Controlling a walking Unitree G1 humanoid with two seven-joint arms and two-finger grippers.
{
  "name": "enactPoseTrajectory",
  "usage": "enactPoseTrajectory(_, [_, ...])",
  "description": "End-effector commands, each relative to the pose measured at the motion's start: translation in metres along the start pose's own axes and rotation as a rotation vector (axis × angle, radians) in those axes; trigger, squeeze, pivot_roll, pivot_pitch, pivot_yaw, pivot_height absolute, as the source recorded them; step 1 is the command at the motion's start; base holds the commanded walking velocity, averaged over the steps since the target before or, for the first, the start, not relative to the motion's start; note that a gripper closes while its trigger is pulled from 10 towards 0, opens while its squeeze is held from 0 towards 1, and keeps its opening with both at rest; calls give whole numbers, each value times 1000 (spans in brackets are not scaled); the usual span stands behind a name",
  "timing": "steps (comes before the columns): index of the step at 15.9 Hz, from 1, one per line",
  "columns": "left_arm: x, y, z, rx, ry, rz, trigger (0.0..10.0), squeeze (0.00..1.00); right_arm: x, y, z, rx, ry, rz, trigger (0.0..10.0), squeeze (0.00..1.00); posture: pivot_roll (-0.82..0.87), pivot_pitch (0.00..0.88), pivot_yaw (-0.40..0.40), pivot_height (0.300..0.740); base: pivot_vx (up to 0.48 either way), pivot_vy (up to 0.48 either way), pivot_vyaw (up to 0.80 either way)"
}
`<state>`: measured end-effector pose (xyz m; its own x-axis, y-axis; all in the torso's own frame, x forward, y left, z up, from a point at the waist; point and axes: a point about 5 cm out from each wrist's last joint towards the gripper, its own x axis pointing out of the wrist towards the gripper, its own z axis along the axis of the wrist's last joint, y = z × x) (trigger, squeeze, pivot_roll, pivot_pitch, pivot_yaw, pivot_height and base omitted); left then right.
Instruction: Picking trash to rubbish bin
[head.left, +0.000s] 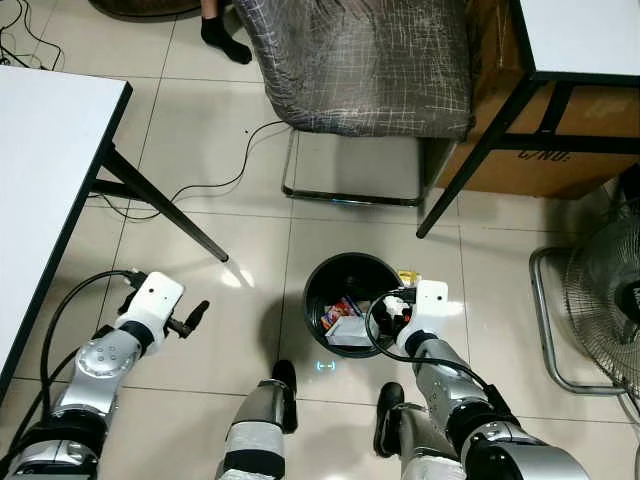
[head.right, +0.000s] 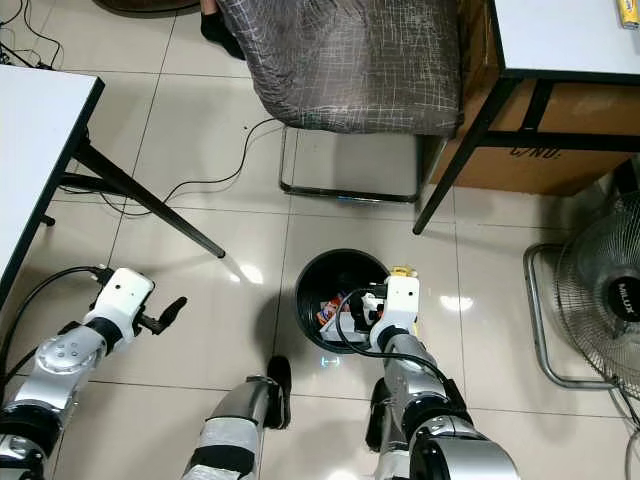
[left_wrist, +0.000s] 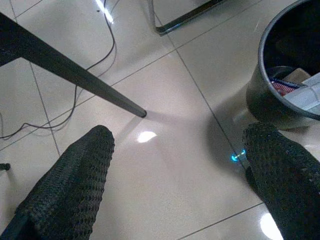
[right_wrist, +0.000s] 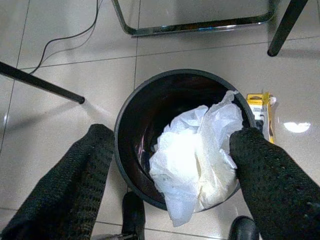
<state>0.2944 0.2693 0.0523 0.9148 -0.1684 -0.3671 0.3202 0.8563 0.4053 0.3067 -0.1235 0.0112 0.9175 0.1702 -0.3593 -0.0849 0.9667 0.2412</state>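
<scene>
A humanoid robot looks down at a pale tiled floor. Just ahead of its feet stands a round black rubbish bin, already holding colourful wrappers and a white box.

The right end effector hovers over the right rim of the bin. Its two black fingers are spread wide, one on each side of a crumpled piece of white trash. The crumpled white piece sits in the bin's mouth, leaning on the rim and touching one finger; whether it is actually gripped cannot be told. A small yellow packet lies on the floor just beside the bin.

The left end effector hangs above bare floor to the left of the bin, well apart from it, with its fingers spread and holding nothing.

Beyond the bin stands a chair draped in grey checked cloth. A white bench on black legs is at the left, with a black cable trailing over the tiles. A floor fan stands at the right. A person's foot in a black sock shows at the top.
</scene>
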Motion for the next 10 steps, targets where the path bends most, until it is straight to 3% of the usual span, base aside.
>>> enactPoseTrajectory(1, [-8,0,-15,6,55,0,10000,451,-6,-3,-16,12,49,-21,10000,1000,399,455,68,740,0,0,0])
enactPoseTrajectory(4, [-12,6,-16,24,60,7,10000,451,-4,0,-10,1,19,-3,10000,1000,413,464,79,740,0,0,0])
enactPoseTrajectory(8, [-14,8,-18,37,66,9,10000,443,7,11,18,-51,-69,33,10000,1000,416,468,86,740,0,0,0])
enactPoseTrajectory(9, [-15,8,-18,39,68,9,10000,447,8,13,19,-20,-72,53,10000,1000,416,468,86,740,0,0,0])
enactPoseTrajectory(10, [-15,8,-18,39,68,9,10000,447,7,13,18,-47,-66,53,10000,1000,417,472,83,740,0,0,0])
